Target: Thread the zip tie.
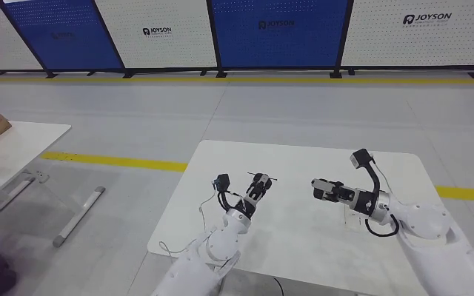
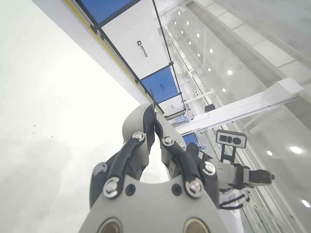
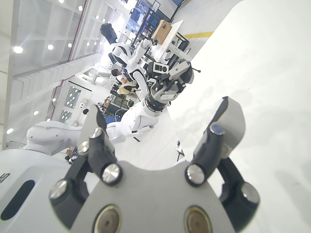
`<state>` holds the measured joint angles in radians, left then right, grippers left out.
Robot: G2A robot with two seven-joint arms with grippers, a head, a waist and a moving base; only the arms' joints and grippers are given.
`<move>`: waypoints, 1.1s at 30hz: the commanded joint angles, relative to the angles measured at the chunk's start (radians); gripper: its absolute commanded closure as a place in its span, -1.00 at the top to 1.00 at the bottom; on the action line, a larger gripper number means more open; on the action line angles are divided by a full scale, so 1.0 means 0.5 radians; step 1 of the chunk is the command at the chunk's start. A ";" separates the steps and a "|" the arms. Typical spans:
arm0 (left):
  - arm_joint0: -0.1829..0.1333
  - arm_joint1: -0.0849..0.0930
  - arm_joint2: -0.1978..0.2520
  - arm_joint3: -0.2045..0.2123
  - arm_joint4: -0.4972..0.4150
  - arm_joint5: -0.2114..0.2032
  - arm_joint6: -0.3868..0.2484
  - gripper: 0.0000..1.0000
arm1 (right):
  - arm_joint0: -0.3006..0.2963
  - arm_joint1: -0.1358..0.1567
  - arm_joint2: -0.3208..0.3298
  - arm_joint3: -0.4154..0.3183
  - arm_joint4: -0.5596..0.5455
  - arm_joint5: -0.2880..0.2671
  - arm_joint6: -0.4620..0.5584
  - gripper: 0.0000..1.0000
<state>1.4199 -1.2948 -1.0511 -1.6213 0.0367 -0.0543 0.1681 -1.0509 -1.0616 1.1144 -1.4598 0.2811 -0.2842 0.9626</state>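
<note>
Closest up, left gripper (image 2: 153, 122) is pinched fully shut on the zip tie (image 2: 152, 98), a skinny black strip with an end poking out on each side of the pinch. It hangs above the white table (image 1: 311, 244), toward its left side. Right gripper (image 3: 161, 107) sits a little apart, facing it, spread wide with nothing in it.

What worries me: that tie is so thin it could swivel or slide in the pinch the moment the other gripper touches it, and then tail and head won't line up. I honestly can't tell which end is which, or where the locking head is, so aiming looks dicey. A wide-open gripper coming in could also bat the strip aside instead of catching it.

As for what's in the way, the left gripper's own bulk sits right behind the tie, so that's the thing to bump.

Further out: another white table (image 1: 29, 140) off left, a metal bar (image 1: 78, 216) on the floor, a yellow floor line (image 1: 111, 160), then blue and white panels (image 1: 278, 33) at the back.
</note>
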 commanded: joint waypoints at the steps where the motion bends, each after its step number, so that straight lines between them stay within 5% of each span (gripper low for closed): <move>1: 0.034 0.006 -0.038 -0.086 -0.050 -0.088 -0.032 -1.00 | 0.000 0.000 0.000 0.000 0.000 0.000 0.000 1.00; 5: 0.185 0.030 -0.168 -0.371 -0.184 -0.324 -0.117 -1.00 | 0.000 0.000 0.000 0.000 0.000 0.000 0.000 1.00; 9: 0.400 0.062 -0.315 -0.680 -0.246 -0.571 -0.229 -1.00 | 0.000 0.000 0.000 0.000 0.000 0.000 0.000 1.00; 10: 0.460 0.069 -0.350 -0.797 -0.256 -0.571 -0.260 -1.00 | 0.000 0.000 0.000 0.000 0.000 0.000 0.000 1.00; 14: 0.616 0.082 -0.447 -1.051 -0.206 -0.571 -0.280 -1.00 | 0.000 0.000 0.000 0.000 0.000 0.000 0.000 1.00; 17: 0.688 0.084 -0.451 -1.125 -0.145 -0.571 -0.281 -1.00 | 0.000 0.000 0.000 0.000 0.000 0.000 0.000 1.00; 22: 0.669 0.081 -0.449 -0.984 -0.108 -0.571 -0.274 -1.00 | 0.000 0.000 0.000 0.000 0.000 0.000 0.000 1.00; 26: 0.572 0.061 -0.365 -0.725 0.048 -0.566 -0.118 -1.00 | 0.000 0.000 0.000 0.000 0.000 0.000 0.000 1.00; 33: 0.377 0.025 -0.235 -0.288 0.221 -0.343 0.068 -1.00 | 0.000 0.000 0.000 0.000 0.000 0.000 0.000 1.00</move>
<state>1.6207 -1.2785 -1.1830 -1.8026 0.1330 -0.2481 0.1752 -1.0509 -1.0616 1.1144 -1.4598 0.2811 -0.2842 0.9626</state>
